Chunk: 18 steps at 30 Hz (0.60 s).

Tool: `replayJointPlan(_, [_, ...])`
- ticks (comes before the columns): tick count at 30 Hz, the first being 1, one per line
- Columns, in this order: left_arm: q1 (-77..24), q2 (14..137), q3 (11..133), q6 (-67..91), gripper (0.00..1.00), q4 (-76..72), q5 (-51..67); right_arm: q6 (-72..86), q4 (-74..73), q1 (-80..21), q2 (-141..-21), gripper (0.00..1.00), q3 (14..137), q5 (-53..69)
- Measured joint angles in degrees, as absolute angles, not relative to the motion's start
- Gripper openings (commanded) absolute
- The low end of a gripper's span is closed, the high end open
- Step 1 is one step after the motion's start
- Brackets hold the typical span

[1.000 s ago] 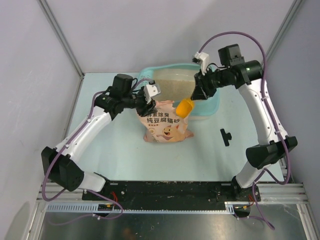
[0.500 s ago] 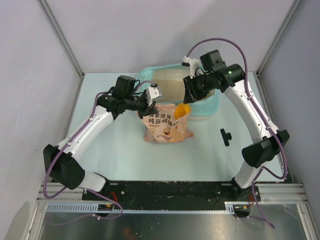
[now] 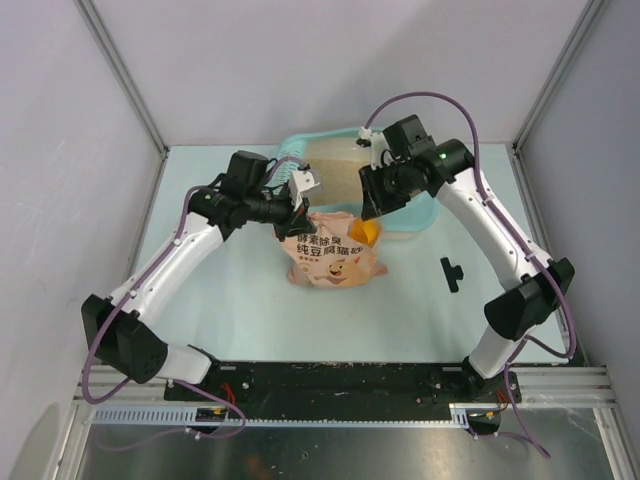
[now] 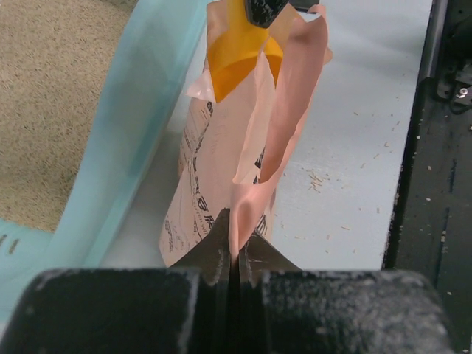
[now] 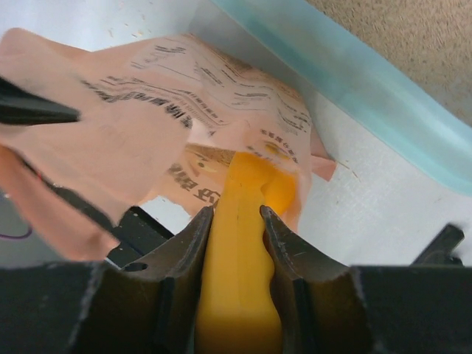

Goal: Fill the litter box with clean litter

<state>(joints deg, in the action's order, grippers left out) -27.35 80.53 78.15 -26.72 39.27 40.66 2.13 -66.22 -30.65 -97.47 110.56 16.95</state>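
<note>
Closest to my bases, a small black part (image 3: pixel 452 272) is lying on the pale table (image 3: pixel 220 290). It is to the right of the pink bag (image 3: pixel 335 258) and apart from it.

The bag is standing in the middle of the table with its printed face turned toward my bases and its mouth gaping open. I am pinching the bag's top edge with my left gripper (image 4: pixel 236 249). Its fingers are pressed together with only the thin pink film between them, and that grip is holding one side of the mouth up.

With my right gripper (image 5: pixel 234 214) I am clamping the handle of the orange scoop (image 5: pixel 240 295). One finger is sitting on either side of the handle, which is filling the gap between them. The scoop's bowl is pointing down into the open mouth of the bag. Part of it is hiding behind the pink film, so I cannot tell whether it is carrying anything.

Just behind the bag, the litter box (image 3: pixel 425 215) is resting on the table. Its near teal wall is running right beside the bag, and I cannot tell whether the two are touching. The clean litter (image 3: pixel 340 175) is lying inside the box as a flat beige bed, and the right arm is crossing above part of it.
</note>
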Motion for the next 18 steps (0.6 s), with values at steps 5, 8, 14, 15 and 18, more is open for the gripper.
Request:
replayJointPlan(5, [-27.7, 79.5, 78.1, -23.6, 0.00, 40.5, 40.5, 6.0, -66.2, -32.5, -97.2, 0.00, 108.2, 9.6])
replayJointPlan(8, [-28.1, 79.5, 78.1, -22.2, 0.00, 40.5, 40.4, 8.2, -65.8, -33.9, -97.0, 0.00, 107.7, 6.4])
replayJointPlan(14, [-28.4, 79.5, 78.1, -19.8, 0.00, 40.3, 40.5, 12.0, -63.7, -34.8, -96.8, 0.00, 104.7, 3.3])
replayJointPlan(15, [-28.6, 79.5, 78.1, -19.4, 0.00, 40.2, 40.7, 12.5, -63.1, -34.6, -96.7, 0.00, 103.5, 3.1])
replayJointPlan(18, [-29.1, 79.5, 78.1, -18.8, 0.00, 40.0, 40.8, 14.5, -61.0, -34.3, -96.7, 0.00, 100.1, 2.9])
